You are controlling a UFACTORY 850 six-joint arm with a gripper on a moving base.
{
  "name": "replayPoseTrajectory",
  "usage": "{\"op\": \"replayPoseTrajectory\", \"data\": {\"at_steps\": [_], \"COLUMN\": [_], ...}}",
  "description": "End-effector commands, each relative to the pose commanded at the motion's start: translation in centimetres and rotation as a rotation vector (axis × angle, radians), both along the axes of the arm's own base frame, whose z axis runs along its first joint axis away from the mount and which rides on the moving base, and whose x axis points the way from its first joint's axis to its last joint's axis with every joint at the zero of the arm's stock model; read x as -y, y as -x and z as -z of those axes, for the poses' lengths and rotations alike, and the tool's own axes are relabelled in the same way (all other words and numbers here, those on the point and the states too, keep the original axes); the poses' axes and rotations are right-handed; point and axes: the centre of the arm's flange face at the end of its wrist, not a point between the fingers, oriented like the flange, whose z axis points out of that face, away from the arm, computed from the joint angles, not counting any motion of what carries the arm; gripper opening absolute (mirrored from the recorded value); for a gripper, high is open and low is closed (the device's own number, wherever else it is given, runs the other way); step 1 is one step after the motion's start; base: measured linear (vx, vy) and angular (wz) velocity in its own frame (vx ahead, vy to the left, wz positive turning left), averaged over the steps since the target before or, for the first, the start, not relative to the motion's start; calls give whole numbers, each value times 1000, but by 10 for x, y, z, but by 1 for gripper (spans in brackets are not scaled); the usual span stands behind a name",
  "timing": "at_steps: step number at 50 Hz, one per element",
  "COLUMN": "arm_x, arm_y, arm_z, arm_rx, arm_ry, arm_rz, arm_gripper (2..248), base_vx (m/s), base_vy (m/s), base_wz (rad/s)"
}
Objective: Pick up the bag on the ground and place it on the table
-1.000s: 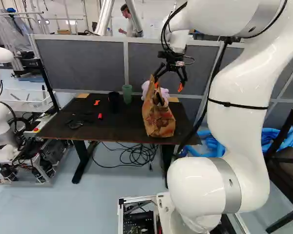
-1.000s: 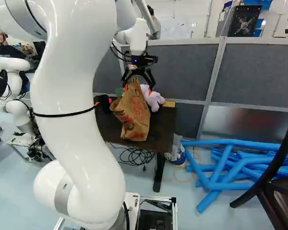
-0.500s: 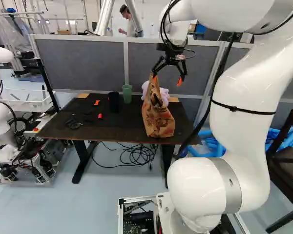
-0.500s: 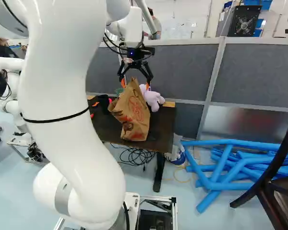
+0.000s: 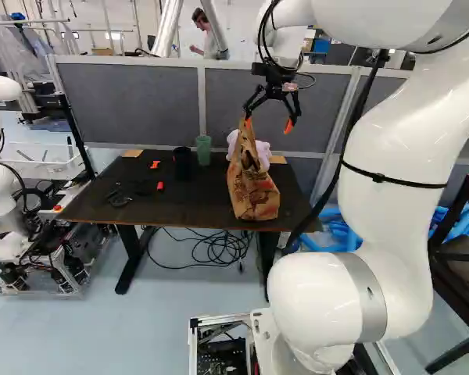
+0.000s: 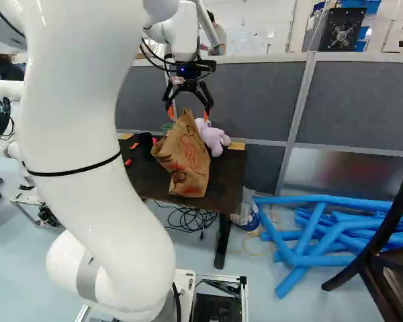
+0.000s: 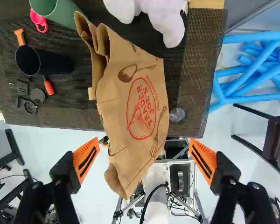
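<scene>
With my orange-padded black gripper (image 7: 144,147) spread and empty above the upright brown paper bag (image 5: 254,191) on the dark rectangular table (image 5: 133,209), clean withdrawal seemed to require a slow vertical lift without brushing paper.

There are one bag (image 7: 144,84), two cups (image 5: 203,151) — and one plush toy (image 6: 215,139).

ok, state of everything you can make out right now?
Gripper: open, nothing held
Paper bag: upright on the table, ungripped
Green cup: upright
Black cup: upright
Black cable: loosely looped on the floor
</scene>
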Motion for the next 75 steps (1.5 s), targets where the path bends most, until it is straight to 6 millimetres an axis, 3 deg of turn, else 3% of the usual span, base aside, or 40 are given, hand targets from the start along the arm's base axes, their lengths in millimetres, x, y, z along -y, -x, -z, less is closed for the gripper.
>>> {"op": "replayPoseTrajectory", "data": {"at_steps": [30,75], "arm_x": [0,0], "arm_y": [0,0], "arm_z": [0,0], "arm_rx": [0,0], "arm_ry": [0,0], "arm_rz": [0,0], "arm_gripper": [247,247], "base_vx": [-33,-176], "base_vy": [-1,-8], "base_wz": [-2,-11]}}
